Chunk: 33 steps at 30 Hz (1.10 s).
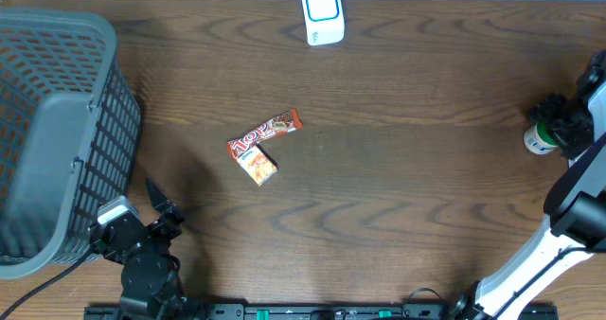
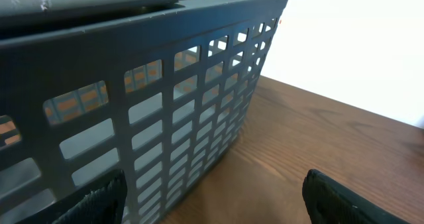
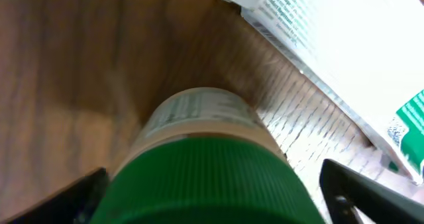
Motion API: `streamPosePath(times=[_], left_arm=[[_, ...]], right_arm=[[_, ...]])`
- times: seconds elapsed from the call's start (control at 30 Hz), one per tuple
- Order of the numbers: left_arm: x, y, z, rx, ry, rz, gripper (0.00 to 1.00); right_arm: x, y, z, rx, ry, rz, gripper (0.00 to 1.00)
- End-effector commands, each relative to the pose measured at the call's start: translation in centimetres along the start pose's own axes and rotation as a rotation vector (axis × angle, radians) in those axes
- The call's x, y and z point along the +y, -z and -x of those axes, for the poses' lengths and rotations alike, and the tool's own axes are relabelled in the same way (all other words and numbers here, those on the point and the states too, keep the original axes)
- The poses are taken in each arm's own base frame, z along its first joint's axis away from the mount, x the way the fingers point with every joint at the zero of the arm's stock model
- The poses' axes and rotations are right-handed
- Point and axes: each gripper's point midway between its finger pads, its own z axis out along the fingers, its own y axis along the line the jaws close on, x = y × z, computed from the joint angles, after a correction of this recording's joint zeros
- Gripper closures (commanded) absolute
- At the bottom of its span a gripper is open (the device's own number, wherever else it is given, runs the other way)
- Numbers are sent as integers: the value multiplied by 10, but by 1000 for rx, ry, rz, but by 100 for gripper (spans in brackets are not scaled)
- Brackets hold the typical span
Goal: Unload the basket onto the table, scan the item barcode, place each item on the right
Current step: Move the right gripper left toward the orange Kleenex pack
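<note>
Status:
- Bottle (image 1: pixel 537 140) stands upright at the right edge of the worktop (image 1: pixel 398 187), roughly mid-depth. Its green ribbed cap (image 3: pixel 212 177) fills the right wrist view, with a printed label band showing just below the cap.
- Right tool (image 3: pixel 215 197) sits over the bottle, fingers (image 3: pixel 79 197) set wide, one on each side of the cap. We cannot tell from either view whether the pads touch it, so grip state is unknown.
- In the right wrist view a white pack with green print (image 3: pixel 318 32) lies just beside the bottle, toward the edge. We can't read the text.
- Scanner (image 1: pixel 322 12), white with a blue face, sits at the far edge near the middle, well apart from the bottle.
- A red-orange snack bar (image 1: pixel 265 131) and a small orange packet (image 1: pixel 260 166) lie near the middle of the worktop, touching or nearly so. The packet is on the near side of the bar.
- Grey slotted basket (image 1: pixel 118 131) takes up the left edge down toward the near-left corner.
- Left tool (image 2: pixel 222 201) is at the near-left corner just beside the basket wall, with its fingers spread wide and nothing between them. Through the slots we see the brown worktop showing through the empty basket's far wall.
</note>
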Motion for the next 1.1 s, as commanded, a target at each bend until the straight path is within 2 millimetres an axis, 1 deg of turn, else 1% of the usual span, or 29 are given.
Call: streamPosePath(times=[0.0, 0.1, 0.2, 0.27, 0.37, 0.47, 0.53, 0.67, 0.83, 0.97, 1.0, 1.07], left_arm=[[2, 0, 2, -7, 9, 13, 15], [2, 0, 2, -7, 9, 13, 15], [2, 0, 2, -7, 9, 13, 15], [2, 0, 2, -7, 9, 13, 15], [2, 0, 2, -7, 9, 13, 15], [2, 0, 2, -7, 9, 13, 15], [2, 0, 2, -7, 9, 13, 15], [2, 0, 2, -7, 9, 13, 15], [2, 0, 2, -7, 9, 13, 15], [2, 0, 2, -7, 9, 13, 15], [2, 0, 2, -7, 9, 13, 15], [2, 0, 2, -7, 9, 13, 14]], right_arm=[[1, 2, 2, 9, 31, 6, 1], [2, 30, 11, -14, 30, 15, 1], [5, 66, 19, -41, 24, 38, 1], [15, 93, 19, -52, 32, 91, 1], [32, 125, 12, -57, 42, 164, 1], [48, 145, -2, -62, 72, 199, 1], [63, 152, -14, -61, 114, 210, 1], [105, 158, -53, -34, 242, 225, 1], [177, 170, -124, -28, 470, 276, 1], [231, 185, -195, -52, 713, 344, 1], [241, 189, -214, -55, 771, 358, 1], [255, 195, -254, -40, 843, 376, 1]])
